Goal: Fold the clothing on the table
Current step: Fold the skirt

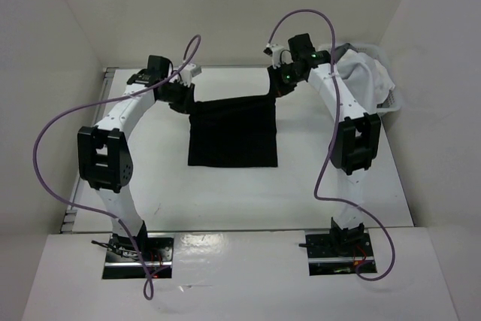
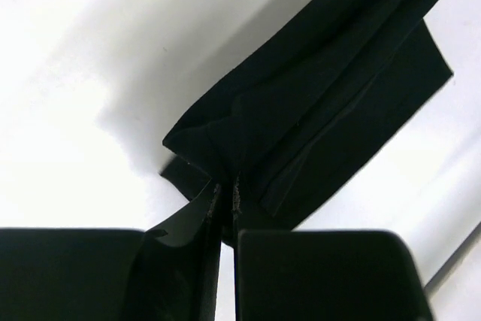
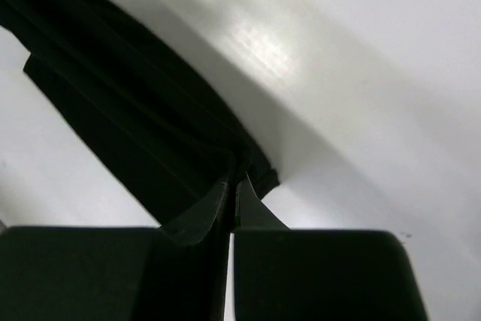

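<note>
The black clothing (image 1: 233, 133) hangs stretched between my two grippers above the white table (image 1: 225, 193), its lower edge near the table's middle. My left gripper (image 1: 186, 103) is shut on the clothing's upper left corner. In the left wrist view the clothing (image 2: 331, 88) runs up and right from the pinched corner at the left gripper (image 2: 227, 189). My right gripper (image 1: 278, 89) is shut on the upper right corner. From the right wrist, the clothing (image 3: 128, 125) stretches up and left from the right gripper (image 3: 234, 182).
A white cloth bundle (image 1: 361, 73) lies in a white basket (image 1: 392, 103) at the back right, beside the right arm. White walls close in the table on the left, back and right. Purple cables loop from both arms.
</note>
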`<state>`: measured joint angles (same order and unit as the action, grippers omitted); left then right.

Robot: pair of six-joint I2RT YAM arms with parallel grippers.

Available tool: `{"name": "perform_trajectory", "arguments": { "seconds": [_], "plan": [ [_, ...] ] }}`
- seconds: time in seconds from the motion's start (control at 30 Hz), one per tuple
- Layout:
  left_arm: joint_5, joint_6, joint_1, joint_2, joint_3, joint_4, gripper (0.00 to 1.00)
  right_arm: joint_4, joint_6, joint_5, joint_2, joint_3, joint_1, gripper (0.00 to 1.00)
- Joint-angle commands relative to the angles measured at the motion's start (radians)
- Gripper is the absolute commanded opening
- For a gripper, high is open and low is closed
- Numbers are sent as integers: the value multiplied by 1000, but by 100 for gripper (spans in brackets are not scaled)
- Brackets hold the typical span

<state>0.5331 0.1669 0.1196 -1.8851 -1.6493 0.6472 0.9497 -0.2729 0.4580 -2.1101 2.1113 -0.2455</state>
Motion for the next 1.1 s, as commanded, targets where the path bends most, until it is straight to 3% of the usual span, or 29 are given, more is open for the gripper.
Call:
{"name": "perform_trajectory", "arguments": {
  "seconds": [0.0,0.2,0.37,0.53,1.07],
  "plan": [
    [-5,65,-12,84,75,28,0,-66,-69,-27,123,-118,2,0],
    [-28,74,-12,127,206,19,1,-33,-152,-25,194,-290,-44,0],
    [-47,86,-21,127,246,9,3,15,-207,-50,203,-378,-133,0],
    [-47,77,-21,127,238,12,3,-20,-189,-50,213,-401,-133,0],
    [-111,65,-21,31,-50,9,3,-140,-109,-192,102,-91,-113,0]
  ]
}}
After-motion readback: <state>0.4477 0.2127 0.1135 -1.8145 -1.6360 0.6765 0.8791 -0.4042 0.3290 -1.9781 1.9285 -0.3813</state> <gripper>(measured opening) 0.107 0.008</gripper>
